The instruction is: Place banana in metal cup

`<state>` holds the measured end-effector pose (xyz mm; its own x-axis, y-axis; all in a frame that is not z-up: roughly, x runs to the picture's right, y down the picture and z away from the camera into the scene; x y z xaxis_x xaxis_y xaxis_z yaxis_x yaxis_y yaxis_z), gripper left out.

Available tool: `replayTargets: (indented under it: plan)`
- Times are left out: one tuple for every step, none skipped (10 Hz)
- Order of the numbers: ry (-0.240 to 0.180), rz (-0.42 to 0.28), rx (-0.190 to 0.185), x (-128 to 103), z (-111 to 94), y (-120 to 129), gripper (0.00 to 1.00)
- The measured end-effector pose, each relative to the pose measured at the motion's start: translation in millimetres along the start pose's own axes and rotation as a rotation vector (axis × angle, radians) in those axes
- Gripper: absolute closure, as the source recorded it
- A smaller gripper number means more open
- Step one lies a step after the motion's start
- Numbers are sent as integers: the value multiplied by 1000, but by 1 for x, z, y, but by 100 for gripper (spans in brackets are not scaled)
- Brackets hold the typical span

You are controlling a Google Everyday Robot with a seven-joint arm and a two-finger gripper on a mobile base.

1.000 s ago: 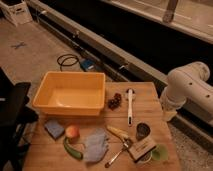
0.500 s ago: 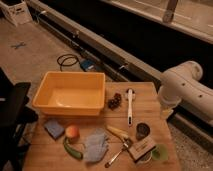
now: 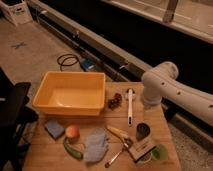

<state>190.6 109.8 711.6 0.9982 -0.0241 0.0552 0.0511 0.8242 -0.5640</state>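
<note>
The banana (image 3: 119, 133) lies slim and pale yellow on the wooden table (image 3: 45, 155), right of centre near the front. Just to its right stands the metal cup (image 3: 143, 131), dark and upright, a small gap from the banana. Of the robot only the white arm (image 3: 160, 82) shows, reaching in from the right, with its bent end over the table's back right corner, behind the cup. The gripper itself is not visible in the camera view.
A yellow bin (image 3: 70, 92) fills the back left. Dark grapes (image 3: 115, 101) and a white long-handled utensil (image 3: 130, 105) lie beside it. A blue sponge (image 3: 54, 128), peach (image 3: 72, 132), green cucumber (image 3: 72, 149), grey cloth (image 3: 95, 145) and green cup (image 3: 160, 152) line the front.
The white arm has shifted a little to the left, further in over the table's right edge. The objects on the table have not moved.
</note>
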Motion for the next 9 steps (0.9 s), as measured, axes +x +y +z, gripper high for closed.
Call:
replayTargets:
  plan:
    - [-53, -29, -19, -15, 0, 3, 35]
    - [-100, -53, -34, -27, 0, 5, 35]
    - [-156, -88, -61, -43, -1, 10, 35]
    - [-192, -137, -86, -61, -1, 18, 35]
    - [-204, -190, -108, -74, -1, 27, 35]
    - [-210, -227, -120, -82, -1, 33, 35]
    - [-209, -227, -122, -81, -1, 35, 35]
    - [-209, -227, -123, -80, -1, 35, 35]
    - [-208, -227, -123, -81, -1, 35, 35]
